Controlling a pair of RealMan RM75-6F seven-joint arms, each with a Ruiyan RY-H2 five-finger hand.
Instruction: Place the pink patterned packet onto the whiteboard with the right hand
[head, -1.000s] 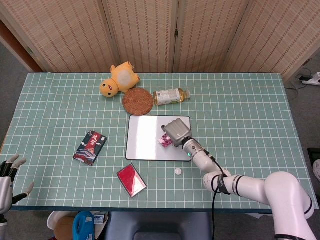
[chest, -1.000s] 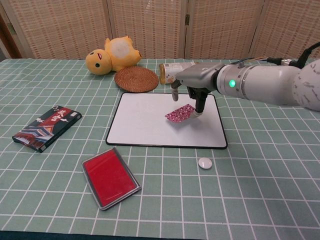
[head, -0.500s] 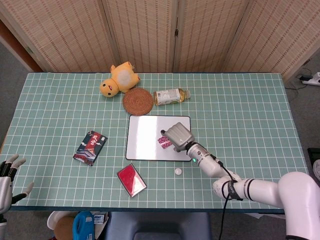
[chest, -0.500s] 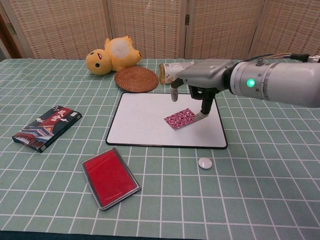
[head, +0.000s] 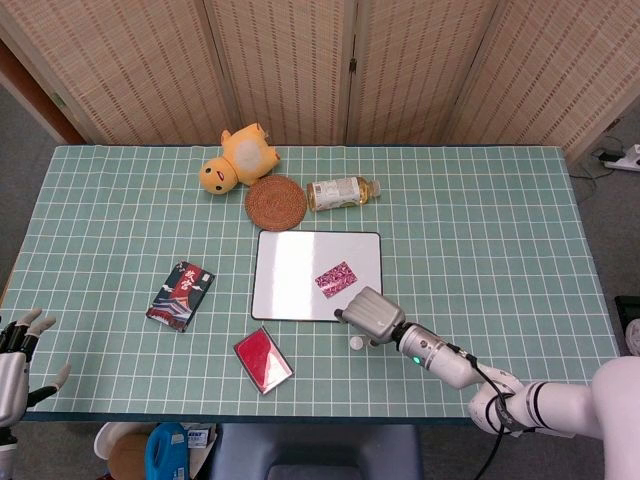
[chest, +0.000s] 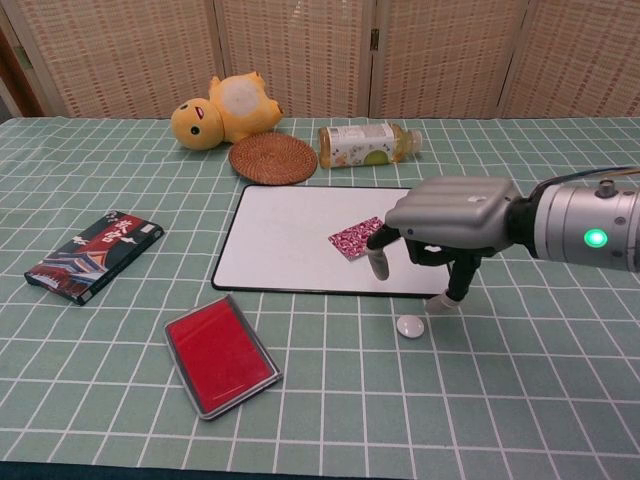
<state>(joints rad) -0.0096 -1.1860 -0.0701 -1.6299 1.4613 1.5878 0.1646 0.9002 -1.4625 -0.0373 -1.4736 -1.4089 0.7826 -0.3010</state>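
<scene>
The pink patterned packet (head: 336, 274) is lying flat on the white rectangular whiteboard with a black rim (head: 290, 280), just beyond the right hand (chest: 440, 225) and apart from it, so the placing looks done. The right hand is down at the board's near edge with nothing in it, its fingers (chest: 379, 262) hanging loosely downward and spread rather than closed. Just beside one lowered fingertip, a small white round disc (chest: 410, 326) is sitting on the green checked bench (head: 480, 220); a low pull-back could be nudging that disc or catching the whiteboard's rim, which might be sliding the board and shifting the packet off it. Farther beyond the hand, a clear plastic bottle with a yellowish label (chest: 365, 144) is lying on its side beside a round woven coaster (chest: 273, 157) and a yellow plush toy (chest: 222, 109), well clear of any retreat. To the hand's left, a red flat case (chest: 220, 354) and a dark printed packet (chest: 93, 254) are resting apart. The left hand (head: 14, 356) is waiting at the bench's near left corner, fingers apart and holding nothing.
</scene>
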